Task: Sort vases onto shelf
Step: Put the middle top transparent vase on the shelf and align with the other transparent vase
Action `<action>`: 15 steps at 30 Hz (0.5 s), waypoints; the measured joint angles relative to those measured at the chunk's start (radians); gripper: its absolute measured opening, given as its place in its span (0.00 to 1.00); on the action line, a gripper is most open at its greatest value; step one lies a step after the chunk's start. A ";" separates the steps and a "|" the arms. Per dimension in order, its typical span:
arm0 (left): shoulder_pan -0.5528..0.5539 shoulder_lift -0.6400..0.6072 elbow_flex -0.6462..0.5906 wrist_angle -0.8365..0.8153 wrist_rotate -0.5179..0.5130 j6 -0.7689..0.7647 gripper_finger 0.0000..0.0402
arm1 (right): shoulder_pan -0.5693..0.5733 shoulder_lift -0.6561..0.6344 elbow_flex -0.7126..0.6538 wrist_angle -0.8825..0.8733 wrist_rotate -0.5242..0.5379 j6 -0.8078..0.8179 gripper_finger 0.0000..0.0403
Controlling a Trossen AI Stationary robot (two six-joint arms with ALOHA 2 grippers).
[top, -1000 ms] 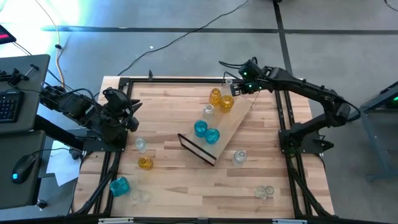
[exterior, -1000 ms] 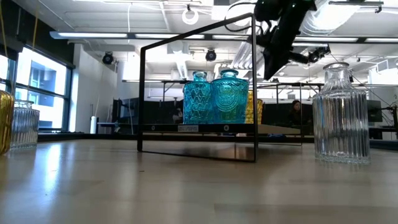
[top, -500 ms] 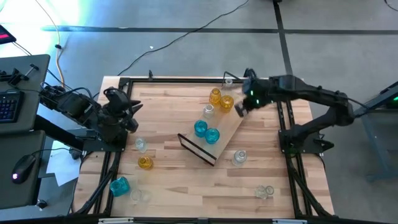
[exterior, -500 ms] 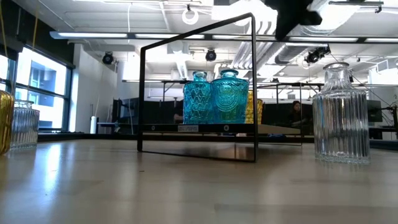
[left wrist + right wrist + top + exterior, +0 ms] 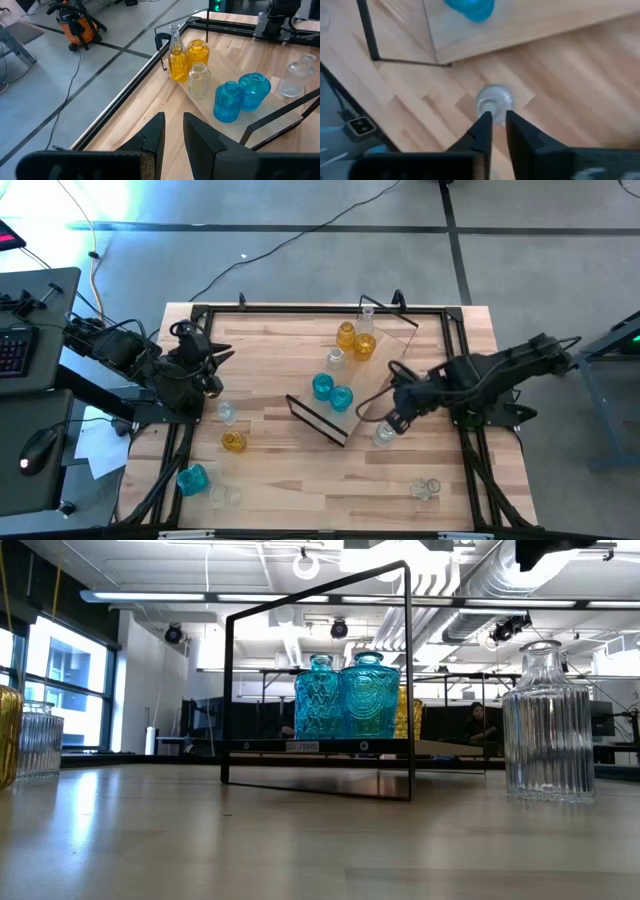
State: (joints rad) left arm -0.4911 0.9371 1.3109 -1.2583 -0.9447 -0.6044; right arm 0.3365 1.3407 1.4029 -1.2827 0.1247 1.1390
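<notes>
High view: the right gripper (image 5: 392,418) hangs beside a ribbed clear glass vase (image 5: 384,434) just off the light-wood shelf board (image 5: 372,385), presumably lining up a pick; the left gripper (image 5: 205,368) waits at the table's left edge. Right wrist view: its narrowly parted fingers (image 5: 482,131) frame the vase's mouth without touching. Left wrist view: idle fingers (image 5: 152,137) show a slim gap, pinching nothing.

Ribbed glossy glass vases (image 5: 546,725), matt wood shelf (image 5: 372,393).

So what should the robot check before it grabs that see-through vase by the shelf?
1. Right gripper lined up above the clear vase: ok.
2. Clear vase upright on the table: ok.
3. Fingers wide enough for the vase: not ok, only a narrow gap.
4. Free room on the shelf: ok, bare board mid-way.
5. Left gripper out of the way at the table's left edge: ok.
</notes>
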 joint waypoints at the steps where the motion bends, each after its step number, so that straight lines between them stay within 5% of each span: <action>1: 0.000 0.000 0.000 0.000 0.000 0.006 0.15 | 0.013 0.000 -0.016 0.022 -0.006 0.017 0.12; 15: 0.000 0.000 0.000 -0.001 0.005 0.032 0.15 | 0.104 0.000 -0.259 0.385 -0.092 0.128 0.54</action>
State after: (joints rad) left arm -0.4915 0.9371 1.3106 -1.2591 -0.9401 -0.5724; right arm 0.4403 1.3411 1.1437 -0.8979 0.0322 1.2669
